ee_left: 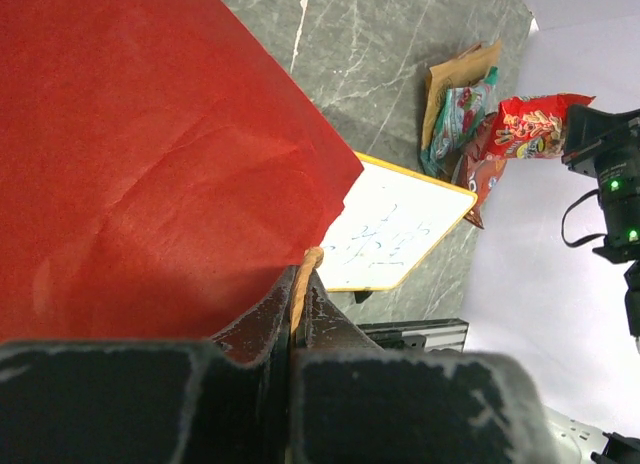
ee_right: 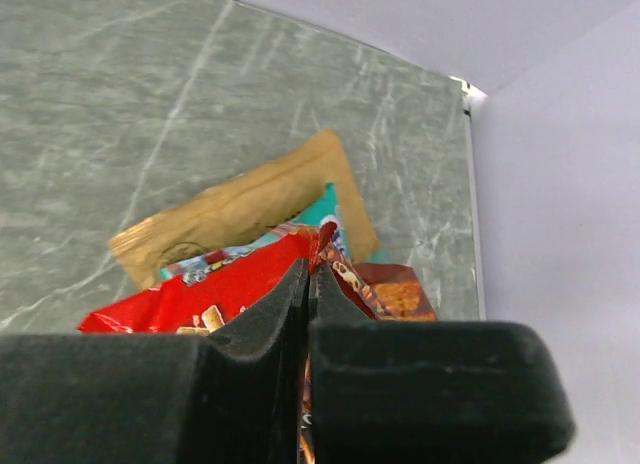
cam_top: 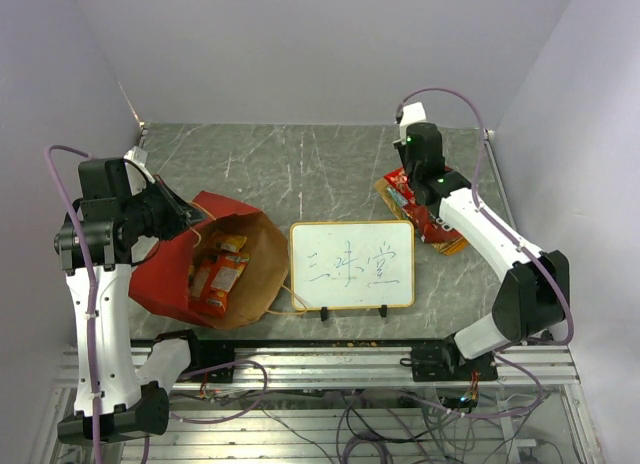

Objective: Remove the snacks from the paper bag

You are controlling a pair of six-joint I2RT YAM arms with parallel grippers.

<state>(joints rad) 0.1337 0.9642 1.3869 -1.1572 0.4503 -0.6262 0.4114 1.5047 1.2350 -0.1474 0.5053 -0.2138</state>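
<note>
Between the jaws of the right gripper (ee_right: 308, 272): the crimped edge of a red packet (ee_right: 190, 304), pinched tight with no gap showing. Directly below that hand lie a tan packet (ee_right: 240, 209) and a teal packet (ee_right: 328, 198), overlapping on the table (cam_top: 300, 174), outside the bag.

Left gripper (ee_left: 297, 289) is clamped shut on the twine handle (ee_left: 303, 269) at the rim of the paper bag (ee_left: 150, 154). The bag hangs tipped from that hand, its mouth facing away from the hand toward the whiteboard (cam_top: 352, 265). Inside, just past the lip, sit an orange packet (cam_top: 215, 279) and a yellow packet (cam_top: 232, 244).

Handling, by my estimate:
- Packets look light, crinkly and slick. The flat faces would likely slide or buckle under the pads.
- The best hold is a sealed end seam, as on the red one. It is stiffer and will not crush the contents.
- The orange packet lies flat on the bag's lower wall. Its near edge by the mouth is the reachable seam.
- Bag paper is thin and creases easily, so the handle grip is what steadies it.
</note>
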